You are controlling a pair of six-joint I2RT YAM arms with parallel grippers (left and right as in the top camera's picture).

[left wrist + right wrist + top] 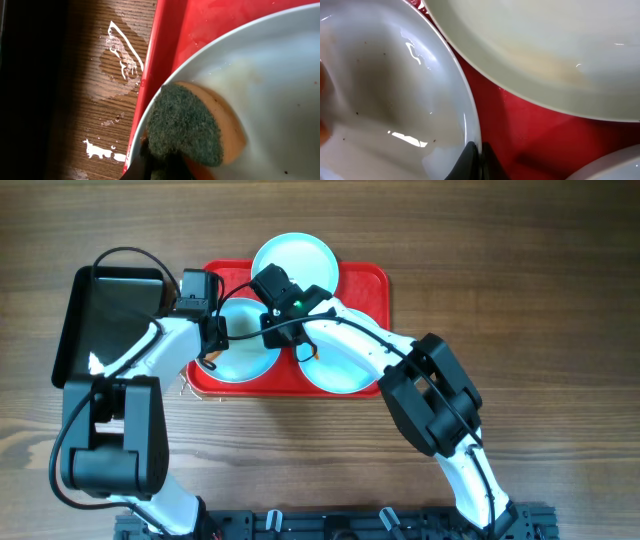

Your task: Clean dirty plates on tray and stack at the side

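The red tray (365, 285) holds three pale plates. My left gripper (212, 352) is shut on a green and orange sponge (186, 125) and presses it onto the left edge of the left plate (248, 352), which also shows in the left wrist view (270, 75). The sponge's orange layer lies under its green one. My right gripper (272, 332) is shut on that plate's right rim, seen close in the right wrist view (476, 156), where the plate (385, 90) carries small dark specks. The top plate (293, 258) and the right plate (345, 368) lie beside it.
A black tray (110, 305) lies on the table left of the red tray. Spilled water (120, 55) lies on the wood by the red tray's left rim (150, 65). The top plate (545, 45) lies close to my right fingers.
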